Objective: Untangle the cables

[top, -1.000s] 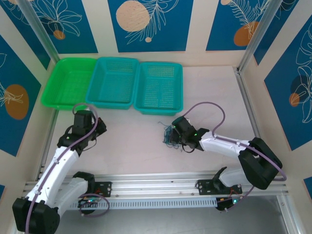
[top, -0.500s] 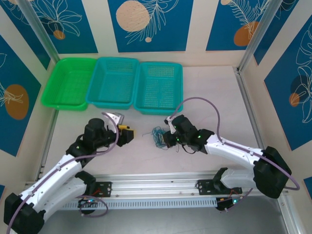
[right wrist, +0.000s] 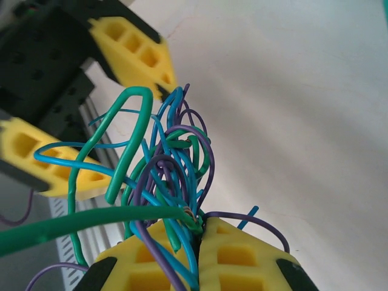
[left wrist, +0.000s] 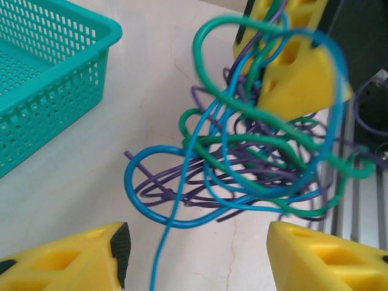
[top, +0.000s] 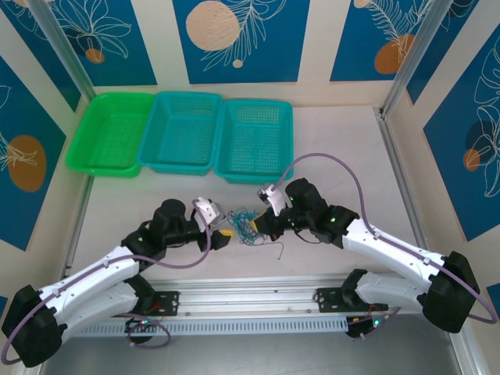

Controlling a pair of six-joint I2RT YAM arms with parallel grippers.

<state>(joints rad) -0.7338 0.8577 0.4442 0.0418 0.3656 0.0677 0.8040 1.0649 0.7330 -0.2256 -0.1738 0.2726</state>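
Bench (top: 344,148) centre has been reached by the left arm (top: 109,266); the left gripper (top: 224,233) has been opened just beside the cables (top: 247,226), whose tangled clump is kept clamped in the right gripper (top: 263,222). Pulling strands apart is judged next.

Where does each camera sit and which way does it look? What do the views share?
Top external: above and behind the arm bases, looking down on the table; both arms show, left gripper and right gripper meeting at the cables.
Left wrist: on the left arm, looking past its own open fingers at the tangle and a basket.
Right wrist: on the right arm, looking past its own fingers, shut on the cables.
Shared: both wrist views show the tangle and the opposite gripper.
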